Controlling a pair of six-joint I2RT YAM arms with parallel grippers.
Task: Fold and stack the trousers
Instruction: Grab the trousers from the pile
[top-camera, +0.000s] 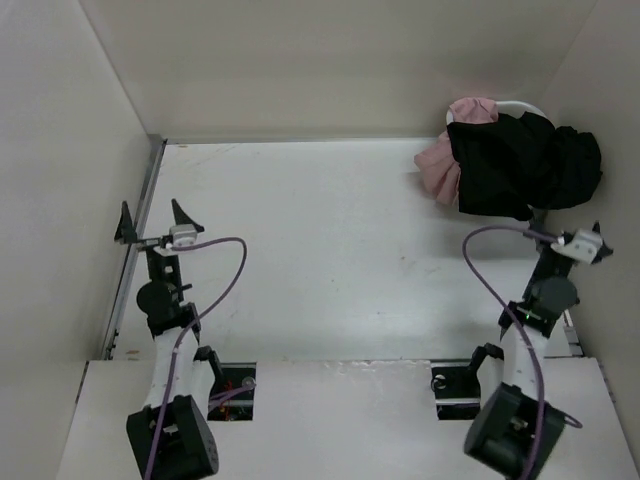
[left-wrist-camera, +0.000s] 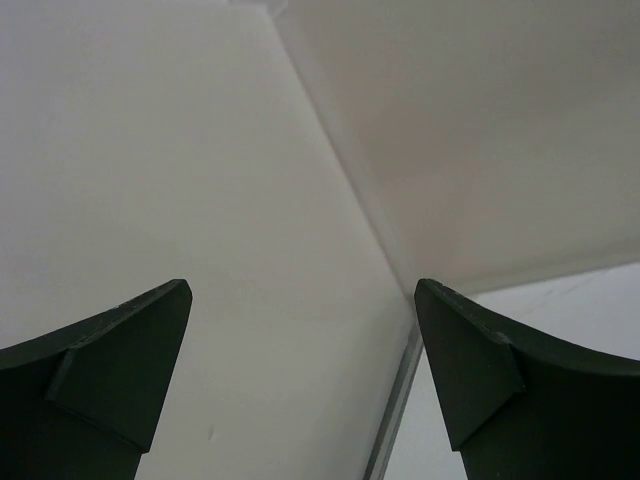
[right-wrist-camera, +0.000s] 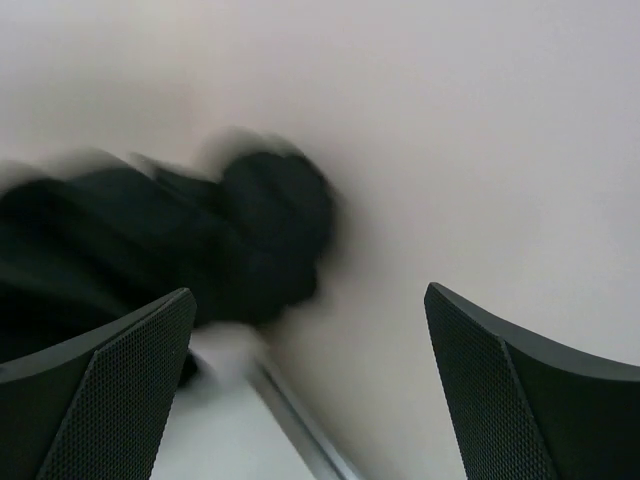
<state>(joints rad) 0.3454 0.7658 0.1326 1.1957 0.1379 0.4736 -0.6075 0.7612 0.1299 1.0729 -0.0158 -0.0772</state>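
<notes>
The black trousers lie in a crumpled heap at the table's back right corner, draped over a white basket rim. They show blurred in the right wrist view, ahead and left of the fingers. My right gripper is open and empty just in front of the heap, near the right wall; in its own view the jaws stand wide apart. My left gripper is open and empty at the far left by the wall, far from the trousers; its own view shows only wall and table edge.
A pink garment sits against the left side of the black heap. White walls enclose the table on the left, back and right. A metal strip runs along the left table edge.
</notes>
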